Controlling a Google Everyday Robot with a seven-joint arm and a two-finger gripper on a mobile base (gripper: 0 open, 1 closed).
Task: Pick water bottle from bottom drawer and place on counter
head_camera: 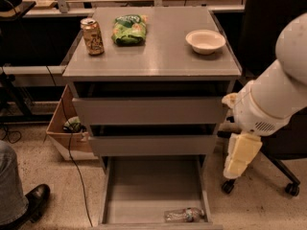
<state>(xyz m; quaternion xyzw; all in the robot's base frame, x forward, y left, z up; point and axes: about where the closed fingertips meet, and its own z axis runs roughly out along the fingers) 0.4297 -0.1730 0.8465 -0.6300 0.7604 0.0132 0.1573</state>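
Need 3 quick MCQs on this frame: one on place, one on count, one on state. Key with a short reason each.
1. Where is the water bottle?
A) on the floor
B) in the front right corner of the bottom drawer
C) in the top drawer

2. How many items sit on the counter?
A) one
B) three
C) five

3. The bottom drawer is:
A) pulled open
B) shut
C) taken out and set aside

Key:
1 B: the bottle lies on its side by the drawer's front wall, at the right. The gripper hangs to the right of that drawer, outside it.
2 B: a can, a green bag and a white bowl.
3 A: the drawer's floor is exposed from above.
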